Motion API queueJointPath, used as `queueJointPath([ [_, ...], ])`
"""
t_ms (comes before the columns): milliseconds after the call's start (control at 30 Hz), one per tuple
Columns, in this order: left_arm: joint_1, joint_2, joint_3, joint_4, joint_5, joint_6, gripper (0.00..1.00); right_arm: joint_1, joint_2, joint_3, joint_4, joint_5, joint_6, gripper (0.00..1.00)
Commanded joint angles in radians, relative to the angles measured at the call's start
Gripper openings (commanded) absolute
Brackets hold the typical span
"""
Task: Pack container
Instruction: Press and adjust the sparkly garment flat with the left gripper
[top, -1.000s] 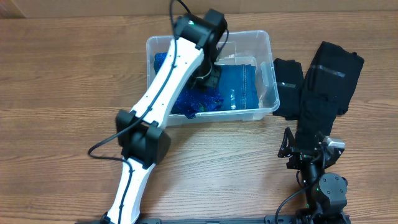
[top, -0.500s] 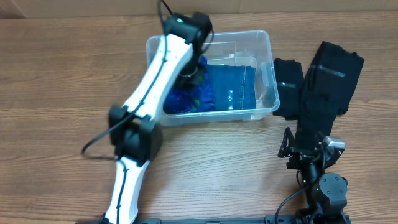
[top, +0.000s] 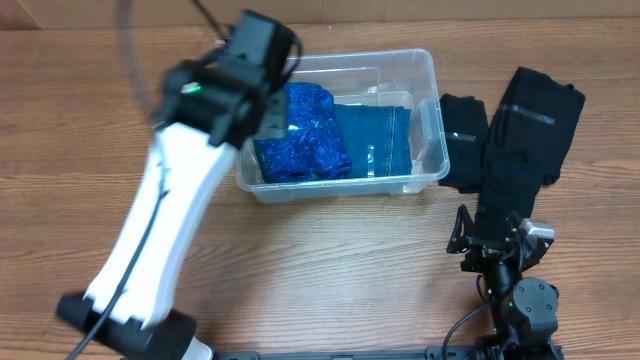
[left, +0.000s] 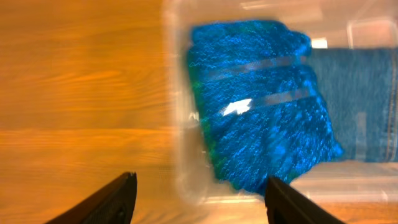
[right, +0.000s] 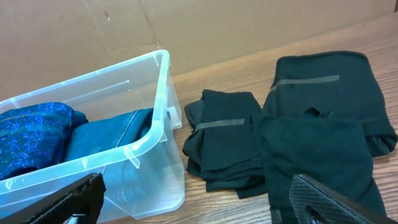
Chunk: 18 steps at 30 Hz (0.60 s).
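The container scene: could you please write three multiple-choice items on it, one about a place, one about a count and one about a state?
1. Where do the black garments lie relative to the container?
A. Inside it.
B. Stacked on its rim.
C. On the table to its right.

2. How many folded garments are in the container?
A. One.
B. Two.
C. Four.

3. What state is the left gripper in?
A. Open, holding nothing.
B. Shut on a garment.
C. Shut on the container's rim.

Answers:
1 C: the overhead view shows them on the wood beside the right wall.
2 B: a sparkly blue garment and a blue denim garment lie side by side.
3 A: its fingers stand wide apart with nothing between them.
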Motion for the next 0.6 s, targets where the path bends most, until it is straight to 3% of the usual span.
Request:
queueJointPath([
  [0, -0.002, 0.021, -0.219, 0.156, 0.15, 0.053, 0.57, -0.006, -0.009, -0.004, 0.005, -0.005, 0.003, 1.0],
  [133, -0.002, 0.021, -0.412, 0.348, 0.195, 0.048, 0.35, -0.006, -0.009, -0.004, 0.005, -0.005, 0.003, 1.0],
  [167, -0.002, 0.021, -0.448, 0.38, 0.194, 0.048, 0.34, -0.006, -0.009, -0.004, 0.005, -0.005, 0.003, 1.0],
  [333, -0.002, 0.07, -0.66, 0.542, 0.201, 0.048, 0.34, -0.006, -0.009, -0.004, 0.005, -0.005, 0.003, 1.0],
  [567, 0.065, 0.139, -0.602, 0.492, 0.202, 0.055, 0.28, -0.006, -0.009, -0.004, 0.005, -0.005, 0.003, 1.0],
])
